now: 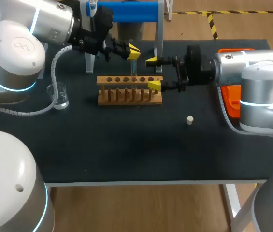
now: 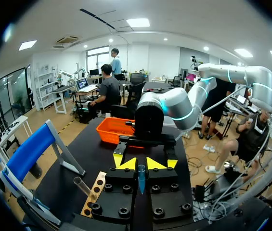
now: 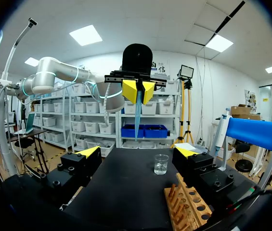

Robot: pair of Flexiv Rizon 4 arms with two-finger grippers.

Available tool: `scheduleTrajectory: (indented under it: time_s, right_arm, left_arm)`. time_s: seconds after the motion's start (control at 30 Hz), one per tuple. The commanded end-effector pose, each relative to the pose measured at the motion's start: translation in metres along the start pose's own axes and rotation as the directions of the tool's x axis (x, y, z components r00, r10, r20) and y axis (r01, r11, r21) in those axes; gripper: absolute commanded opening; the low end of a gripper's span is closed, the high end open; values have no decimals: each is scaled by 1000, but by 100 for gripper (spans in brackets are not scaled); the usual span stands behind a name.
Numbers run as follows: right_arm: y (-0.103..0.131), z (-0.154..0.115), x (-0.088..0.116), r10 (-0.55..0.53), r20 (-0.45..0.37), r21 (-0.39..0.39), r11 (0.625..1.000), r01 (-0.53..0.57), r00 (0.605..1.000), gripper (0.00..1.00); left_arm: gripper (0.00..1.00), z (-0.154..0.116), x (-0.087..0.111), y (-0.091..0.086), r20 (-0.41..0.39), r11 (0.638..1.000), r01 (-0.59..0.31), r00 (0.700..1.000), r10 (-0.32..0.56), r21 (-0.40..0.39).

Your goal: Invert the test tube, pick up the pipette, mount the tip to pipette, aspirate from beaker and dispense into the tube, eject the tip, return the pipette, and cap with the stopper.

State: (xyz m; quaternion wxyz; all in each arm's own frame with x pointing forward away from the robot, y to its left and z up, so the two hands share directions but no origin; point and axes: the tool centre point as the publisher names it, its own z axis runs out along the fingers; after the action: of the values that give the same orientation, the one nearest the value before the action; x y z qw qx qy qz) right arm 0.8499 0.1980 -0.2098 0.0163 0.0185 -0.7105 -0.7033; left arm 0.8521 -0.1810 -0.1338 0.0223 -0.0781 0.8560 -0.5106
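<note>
Holding perhaps clear liquid (image 3: 161,169): beaker (image 1: 60,95)

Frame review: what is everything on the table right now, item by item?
rack: one, wooden brown, table centre
test tube: one, clear, standing in the rack
pipette tip: one, pale blue, in the left gripper
beaker: one, clear, left of the rack
stopper: one, cream, right-front of the rack
stand: one, blue, behind the rack
pipette: one, white, at the stand
bin: one, orange, under the right arm
left gripper: shut, above the rack
right gripper: open, at the rack's right end
</note>
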Motion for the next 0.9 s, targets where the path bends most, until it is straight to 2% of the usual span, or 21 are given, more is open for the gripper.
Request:
scheduleTrajectory:
  time_s: [0.03, 0.17, 0.9]
  right_arm:
    - [3, 7, 2, -1, 6, -1, 1000, 1, 1000, 100]
    - [5, 10, 3, 4, 12, -6, 1000, -4, 1000, 100]
    - [31, 33, 8, 24, -33, -16, 1000, -25, 999, 100]
  left_arm:
    - [0, -4, 5, 2, 14, 1000, -4, 1000, 4, 13]
    - [0, -6, 6, 3, 27, 999, -8, 1000, 7, 47]
    - [0, -8, 8, 3, 22, 999, -27, 999, 26, 44]
